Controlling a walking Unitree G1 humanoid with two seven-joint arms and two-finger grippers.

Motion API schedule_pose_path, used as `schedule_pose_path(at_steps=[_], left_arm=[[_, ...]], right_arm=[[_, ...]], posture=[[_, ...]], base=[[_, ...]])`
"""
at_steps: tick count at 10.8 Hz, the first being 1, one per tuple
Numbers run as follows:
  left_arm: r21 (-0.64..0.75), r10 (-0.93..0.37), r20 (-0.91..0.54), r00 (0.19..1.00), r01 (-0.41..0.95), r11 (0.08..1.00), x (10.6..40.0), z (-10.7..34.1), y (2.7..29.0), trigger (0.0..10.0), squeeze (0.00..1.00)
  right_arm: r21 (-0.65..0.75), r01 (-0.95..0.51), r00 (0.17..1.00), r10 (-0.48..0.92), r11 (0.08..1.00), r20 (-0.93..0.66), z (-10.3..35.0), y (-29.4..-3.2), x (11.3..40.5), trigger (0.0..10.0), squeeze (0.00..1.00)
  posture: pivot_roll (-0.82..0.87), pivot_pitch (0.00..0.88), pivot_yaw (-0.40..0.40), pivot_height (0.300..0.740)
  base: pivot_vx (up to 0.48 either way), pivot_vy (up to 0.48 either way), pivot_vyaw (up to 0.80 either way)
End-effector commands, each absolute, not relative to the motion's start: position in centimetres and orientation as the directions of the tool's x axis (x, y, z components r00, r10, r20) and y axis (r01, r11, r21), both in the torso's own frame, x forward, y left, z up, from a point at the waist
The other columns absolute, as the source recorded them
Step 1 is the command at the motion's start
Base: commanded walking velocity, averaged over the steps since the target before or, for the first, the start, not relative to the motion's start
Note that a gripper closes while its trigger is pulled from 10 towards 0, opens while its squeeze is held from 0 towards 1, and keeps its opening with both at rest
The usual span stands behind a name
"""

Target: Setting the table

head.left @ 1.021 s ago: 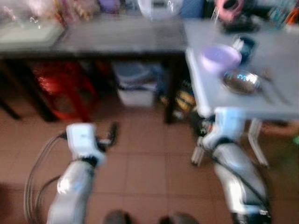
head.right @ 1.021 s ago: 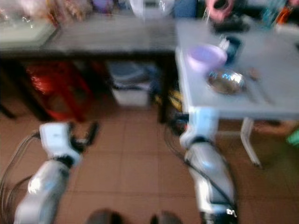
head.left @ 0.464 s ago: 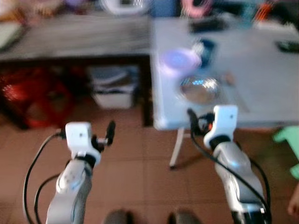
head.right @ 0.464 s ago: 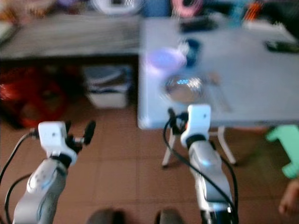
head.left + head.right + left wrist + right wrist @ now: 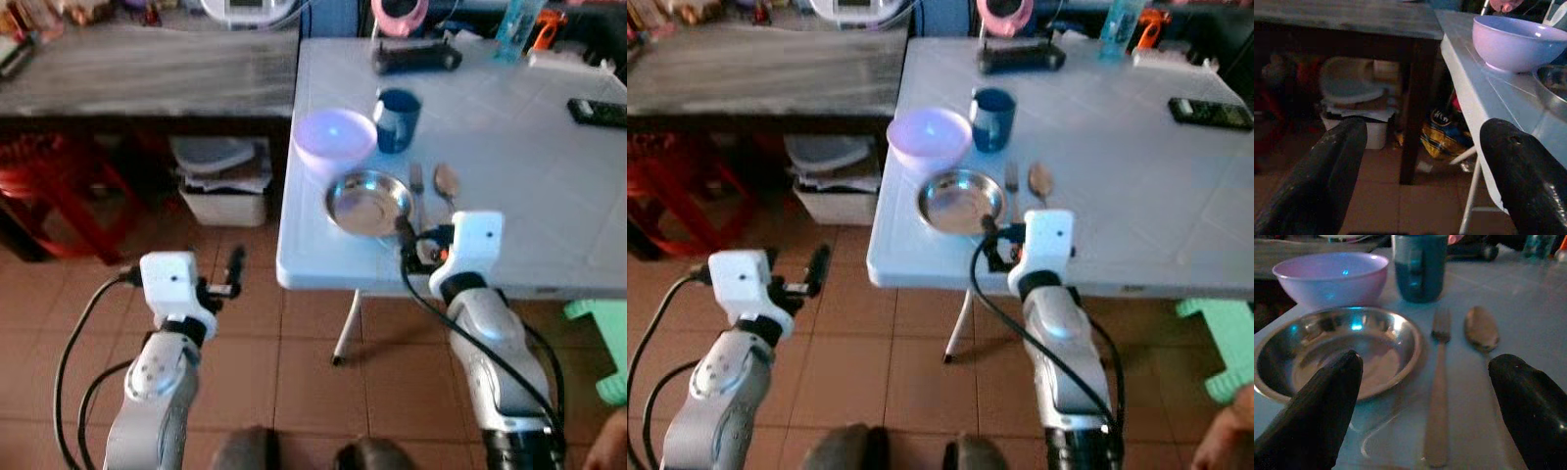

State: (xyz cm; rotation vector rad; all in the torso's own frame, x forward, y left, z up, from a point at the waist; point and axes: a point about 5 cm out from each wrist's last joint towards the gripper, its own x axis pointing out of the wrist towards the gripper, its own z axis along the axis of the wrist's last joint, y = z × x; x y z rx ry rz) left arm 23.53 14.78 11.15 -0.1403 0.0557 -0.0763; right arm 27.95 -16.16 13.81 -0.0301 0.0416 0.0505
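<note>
On the white table [image 5: 519, 157] stand a lilac bowl [image 5: 334, 137], a blue mug [image 5: 397, 119] and a steel plate [image 5: 368, 203], with a fork [image 5: 415, 186] and a spoon [image 5: 446, 182] lying to the plate's right. My right gripper [image 5: 419, 245] is open at the table's front edge, pointing at the steel plate [image 5: 1337, 352] and fork [image 5: 1439, 382]. My left gripper [image 5: 221, 279] is open over the floor, left of the table and about level with its top; its wrist view shows the bowl [image 5: 1513, 41] above the table edge [image 5: 1484, 98].
A dark wooden table [image 5: 147, 69] adjoins on the left, with a red stool [image 5: 49, 186] and a white bin [image 5: 225, 181] under it. A remote [image 5: 598, 111] and a black item [image 5: 416, 57] lie farther back. A green stool [image 5: 602, 333] stands at the right.
The camera has swung and come closer to the white table, which now lies ahead. My right gripper has come up to the table's front edge by the steel plate. The blur has cleared.
</note>
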Motion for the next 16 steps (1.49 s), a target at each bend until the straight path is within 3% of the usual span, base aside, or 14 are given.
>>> schedule_pose_path(at_steps=[1, 5, 6, 7, 16], left_arm=[[-0.122, -0.064, -0.055, 0.996, 0.057, 0.991, 23.3, 11.1, 15.2, 10.0, 0.0], [-0.08, -0.032, -0.066, 0.997, 0.027, 0.996, 23.1, 11.0, 15.8, 10.0, 0.0], [-0.087, -0.034, -0.067, 0.997, 0.028, 0.996, 23.0, 11.1, 15.8, 10.0, 0.0], [-0.085, -0.037, -0.069, 0.997, 0.031, 0.996, 23.0, 11.1, 15.7, 10.0, 0.0], [-0.069, -0.047, -0.089, 0.995, 0.041, 0.997, 22.5, 11.2, 16.0, 10.0, 0.0]], right_arm=[[-0.022, -0.048, 0.999, 0.047, 0.999, -0.025, 14.2, -16.4, 28.2, 10.0, 0.0], [0.014, -0.049, 0.999, 0.049, 0.999, 0.008, 15.2, -17.4, 29.8, 10.0, 0.0], [0.041, -0.053, 0.999, 0.053, 0.998, -0.006, 15.4, -17.5, 30.4, 10.0, 0.82], [0.049, -0.077, 0.997, 0.077, 0.996, -0.012, 15.4, -17.3, 30.8, 10.0, 0.0], [0.215, -0.148, 0.98, 0.172, 0.965, -0.098, 15.6, -15.5, 32.2, 10.0, 0.0]], posture=[[0.0, 0.112, 0.049, 0.74], [0.01, 0.129, 0.06, 0.74], [0.01, 0.14, 0.062, 0.74], [0.01, 0.148, 0.065, 0.74], [0.03, 0.176, 0.073, 0.74]], base=[[0.0, 0.0, 0.0], [0.0, 0.0, 0.0], [0.0, 0.0, 0.0], [0.0, 0.0, 0.0], [0.0, 0.0, 0.0]])
